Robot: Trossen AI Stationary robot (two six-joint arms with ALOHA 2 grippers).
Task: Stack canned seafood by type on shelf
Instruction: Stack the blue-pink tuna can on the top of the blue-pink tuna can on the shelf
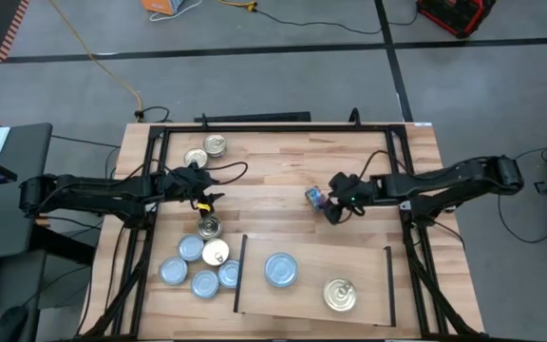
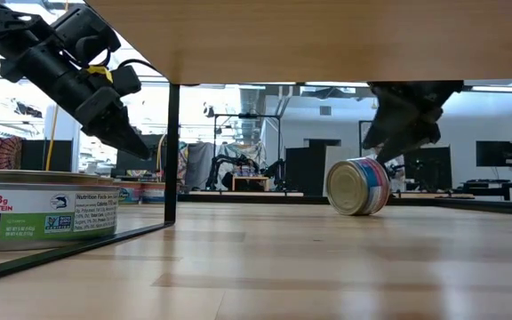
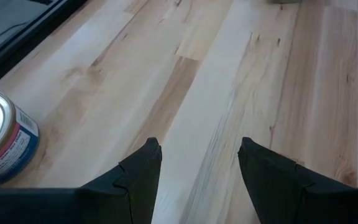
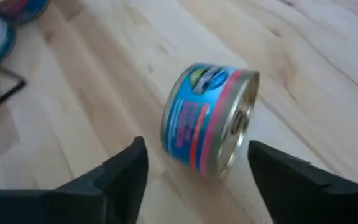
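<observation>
We see the right tool (image 1: 335,211) open just above a blue/pink tin (image 4: 209,119) lying on its edge on the desk (image 1: 283,166), not gripped. Left tool (image 1: 204,201) hangs open, empty, near loose tins (image 1: 199,265). Shelf (image 1: 313,304) carries one silvery-blue tin (image 1: 281,270) & one gold tin (image 1: 340,295).

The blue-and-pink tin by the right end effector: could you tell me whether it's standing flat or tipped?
Tipped. The tin rests on its curved side, lid facing sideways, on the tabletop.

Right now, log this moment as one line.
right gripper: open, over tipped blue tin | left gripper: open, empty | shelf: two tins
</observation>
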